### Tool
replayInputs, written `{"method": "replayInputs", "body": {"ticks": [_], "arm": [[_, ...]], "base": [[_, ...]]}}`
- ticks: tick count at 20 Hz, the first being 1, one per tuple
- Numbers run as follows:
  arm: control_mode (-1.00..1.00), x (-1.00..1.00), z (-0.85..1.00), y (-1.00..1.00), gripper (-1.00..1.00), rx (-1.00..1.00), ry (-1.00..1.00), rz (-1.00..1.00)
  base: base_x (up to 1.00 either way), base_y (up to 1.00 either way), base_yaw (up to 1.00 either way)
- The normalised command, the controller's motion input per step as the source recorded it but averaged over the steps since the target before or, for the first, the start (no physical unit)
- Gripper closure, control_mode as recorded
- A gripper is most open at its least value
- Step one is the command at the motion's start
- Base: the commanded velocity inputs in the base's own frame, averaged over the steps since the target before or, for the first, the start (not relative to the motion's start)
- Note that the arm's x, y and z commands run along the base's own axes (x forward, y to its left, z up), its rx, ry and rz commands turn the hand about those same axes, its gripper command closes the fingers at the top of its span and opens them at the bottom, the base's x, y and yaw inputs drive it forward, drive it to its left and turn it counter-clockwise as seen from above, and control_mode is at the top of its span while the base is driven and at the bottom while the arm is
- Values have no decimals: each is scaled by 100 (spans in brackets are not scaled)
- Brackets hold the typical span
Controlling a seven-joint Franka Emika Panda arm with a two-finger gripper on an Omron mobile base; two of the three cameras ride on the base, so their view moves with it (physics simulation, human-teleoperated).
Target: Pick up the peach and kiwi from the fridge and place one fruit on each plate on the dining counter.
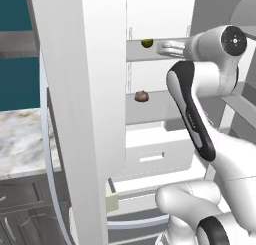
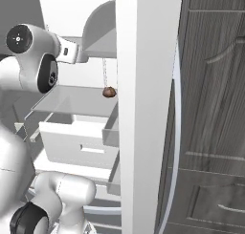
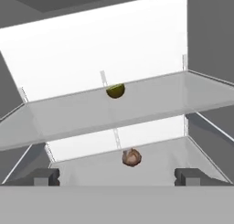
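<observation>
The fridge (image 1: 85, 89) stands open, with its white interior and grey shelves in front of me. The kiwi (image 1: 147, 43) is a small olive-green fruit lying on the upper shelf (image 3: 151, 106) near the back wall; in the hand view the kiwi (image 3: 115, 90) sits above centre. My gripper (image 1: 164, 49) is at the fridge opening at that shelf's height, in front of the kiwi and apart from it. In the hand view my gripper (image 3: 118, 177) is open, with nothing between its fingertips (image 3: 45, 176). The plates and the dining counter are out of view.
The peach, a brown lumpy item (image 1: 141, 96), lies on the shelf below the kiwi, also seen as the brown item (image 2: 109, 91) (image 3: 131, 157). White drawers (image 2: 79, 142) sit lower down. The fridge door (image 2: 143, 109) flanks the opening on the right. A marbled counter (image 1: 20, 139) with cabinets lies left.
</observation>
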Motion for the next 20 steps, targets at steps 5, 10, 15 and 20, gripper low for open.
{"method": "replayInputs", "body": {"ticks": [5, 10, 15, 20], "arm": [[-100, 48, 40, 0, -100, -1, 24, 0], [-100, 53, 10, 0, -100, 0, 18, 0], [-100, 29, -39, 0, -100, 0, 4, 0], [-100, 23, -4, 0, -100, -1, 6, 0]], "base": [[0, 0, 0], [0, 0, 0], [0, 0, 0], [0, 0, 0]]}}
